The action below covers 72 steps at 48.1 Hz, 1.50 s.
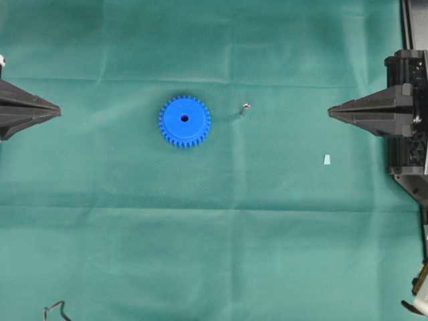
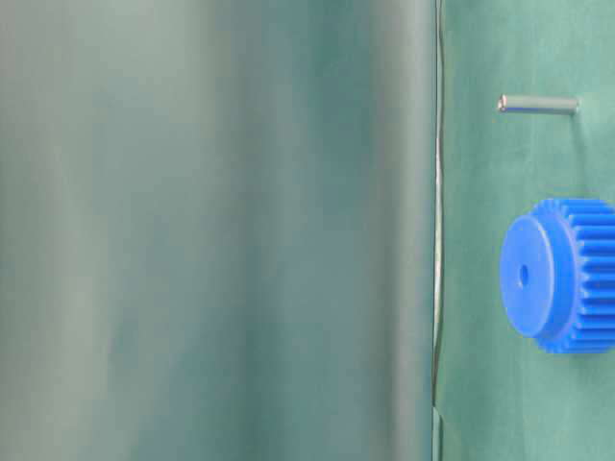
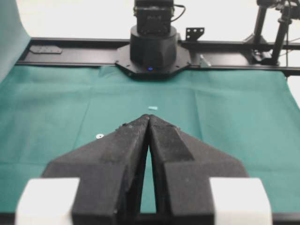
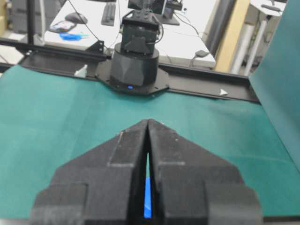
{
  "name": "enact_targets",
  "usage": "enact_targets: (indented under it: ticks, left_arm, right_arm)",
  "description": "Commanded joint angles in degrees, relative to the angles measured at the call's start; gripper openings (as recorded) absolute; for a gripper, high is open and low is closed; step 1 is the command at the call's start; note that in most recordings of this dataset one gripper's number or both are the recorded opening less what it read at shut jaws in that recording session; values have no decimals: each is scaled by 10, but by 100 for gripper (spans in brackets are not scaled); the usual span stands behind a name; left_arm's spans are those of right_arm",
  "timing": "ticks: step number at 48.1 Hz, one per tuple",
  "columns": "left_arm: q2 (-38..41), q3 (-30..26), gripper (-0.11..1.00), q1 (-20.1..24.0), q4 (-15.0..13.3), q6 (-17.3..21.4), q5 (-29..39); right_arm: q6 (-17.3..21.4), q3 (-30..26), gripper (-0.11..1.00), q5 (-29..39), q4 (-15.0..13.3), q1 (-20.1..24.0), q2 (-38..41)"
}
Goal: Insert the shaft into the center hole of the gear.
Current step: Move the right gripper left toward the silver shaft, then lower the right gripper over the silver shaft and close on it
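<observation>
The blue gear [image 1: 184, 121] lies flat on the green cloth, left of centre, with its dark center hole [image 1: 184, 119] facing up. In the table-level view the gear [image 2: 562, 275] and its center hole [image 2: 524, 275] show at the right edge. The shaft [image 1: 244, 108], a tiny silvery pin, stands on the cloth to the gear's right; it also shows as the shaft [image 2: 538, 105] in the table-level view. My left gripper [image 1: 59, 111] is shut and empty at the left edge. My right gripper [image 1: 329, 112] is shut and empty at the right, well away from the shaft.
A small pale trapezoid scrap [image 1: 327, 159] lies on the cloth near the right gripper and shows as a pale scrap [image 3: 153, 108] in the left wrist view. Each arm's black base [image 3: 152, 47] stands at its own side of the cloth. A cable end [image 1: 57, 310] pokes in bottom left.
</observation>
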State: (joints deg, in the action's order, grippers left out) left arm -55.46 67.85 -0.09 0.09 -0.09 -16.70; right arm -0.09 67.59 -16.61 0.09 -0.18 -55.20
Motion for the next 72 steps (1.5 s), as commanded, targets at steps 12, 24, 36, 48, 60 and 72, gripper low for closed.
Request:
enact_targets:
  ticks: [12,24,36,48,60,72]
  left_arm:
    - [2,-31,0,-3,9,-4,41]
    - [2,-31,0,-3,9,-4,47]
    - [2,-31,0,-3,10,-4,49]
    - [2,-31,0,-3,10,-4,51]
    - [3,-31,0,-3,10,-4,61]
    - [5,-30,0,-3,10,-4,62]
  right_arm:
    - [5,-54,3,80,6,-25,16]
    - [5,-99,3,100,7,-74,83]
    - [8,-128,3,98,7,-99,180]
    - [6,-152,49,99,9,-122,296]
    - [7,-154,85,80,11,-138,419]
    - [7,-154,82,50,25,-144,497]
